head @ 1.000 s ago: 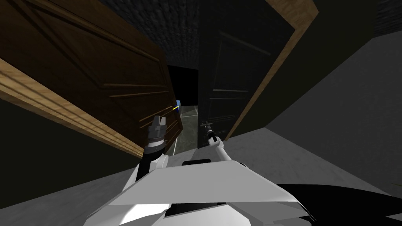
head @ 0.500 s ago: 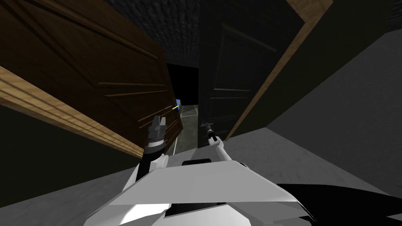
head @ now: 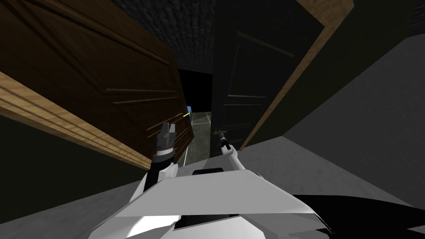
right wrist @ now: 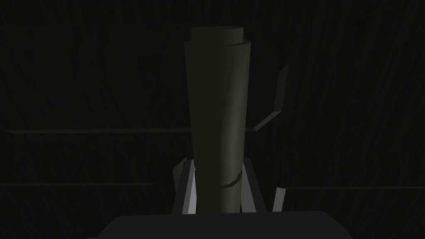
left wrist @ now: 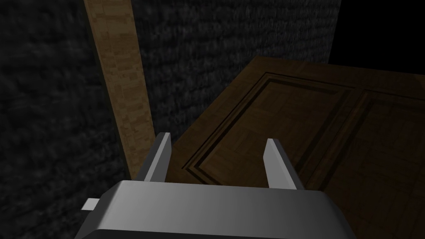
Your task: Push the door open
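The dark door (head: 245,95) stands on the right of the doorway, ajar, its free edge just right of a narrow gap through which a strip of floor (head: 198,132) and a black area (head: 195,89) show. The right gripper (head: 218,133) reaches to that edge, and its two blades are closed tight against the sides of a dark, round handle (right wrist: 218,103). On the left, a brown door (head: 103,70) leans away from its pale wooden frame (head: 62,120). The left gripper (head: 167,128) hovers just beside its lower panels, blades spread wide and holding nothing. By my reckoning the job is begun but far from done: the opening looks too slim to pass through, and the dark door needs pushing farther.
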You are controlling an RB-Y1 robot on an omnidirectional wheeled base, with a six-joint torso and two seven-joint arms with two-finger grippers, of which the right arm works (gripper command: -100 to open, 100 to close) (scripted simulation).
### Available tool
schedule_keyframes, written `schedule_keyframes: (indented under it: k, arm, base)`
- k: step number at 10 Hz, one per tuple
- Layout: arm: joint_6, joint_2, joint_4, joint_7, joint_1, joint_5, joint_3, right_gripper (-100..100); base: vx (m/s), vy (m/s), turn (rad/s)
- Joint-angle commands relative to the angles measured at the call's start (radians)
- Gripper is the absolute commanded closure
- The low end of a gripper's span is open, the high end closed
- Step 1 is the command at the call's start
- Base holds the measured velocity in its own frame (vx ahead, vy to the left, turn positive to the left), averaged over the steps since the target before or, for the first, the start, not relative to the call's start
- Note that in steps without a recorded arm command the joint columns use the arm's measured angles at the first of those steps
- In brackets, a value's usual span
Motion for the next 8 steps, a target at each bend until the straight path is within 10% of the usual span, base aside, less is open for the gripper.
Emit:
schedule_keyframes:
  k: [1, 8]
  arm:
    - [-0.008, -0.013, -0.007, 0.008, -0.014, 0.002, -0.036, 100]
    - [-0.008, -0.021, -0.009, 0.027, -0.015, 0.009, -0.116, 100]
  base:
    - [0.163, 0.062, 0.025]
    - [0.103, 0.056, 0.002]
